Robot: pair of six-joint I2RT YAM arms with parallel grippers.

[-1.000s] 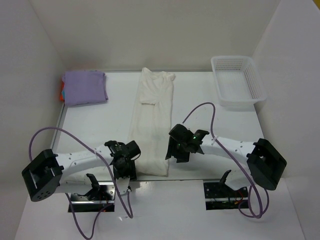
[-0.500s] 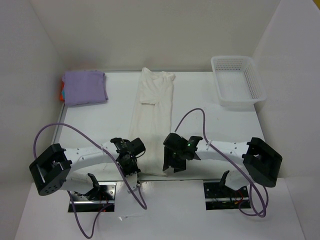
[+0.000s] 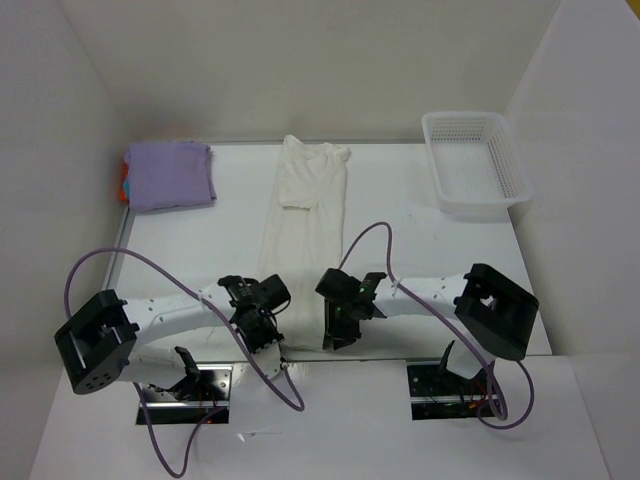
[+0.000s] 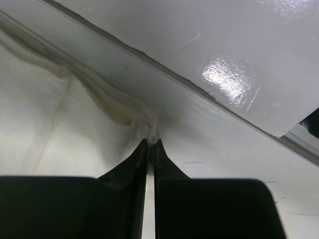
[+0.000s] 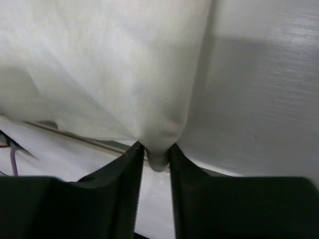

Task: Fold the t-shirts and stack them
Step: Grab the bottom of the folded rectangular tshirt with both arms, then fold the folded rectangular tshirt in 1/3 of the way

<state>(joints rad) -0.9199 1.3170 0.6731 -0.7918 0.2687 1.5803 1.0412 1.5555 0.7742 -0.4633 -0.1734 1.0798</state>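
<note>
An off-white t-shirt, folded into a long narrow strip, runs from the far edge of the table to the near edge. My left gripper is at its near left corner, shut on a pinch of the hem. My right gripper is at the near right corner, with a fold of the same cloth squeezed between both fingers. A folded lavender t-shirt lies at the far left on top of a small stack. Below it an orange edge peeks out.
A white mesh basket stands at the far right corner. The table's near edge runs just in front of both grippers. Purple cables loop over each arm. White walls close in the sides and back.
Both grippers have moved toward the shirt's near corners and down onto the cloth. The left one shut on the hem, and the right one's jaws narrowed onto the fold.
</note>
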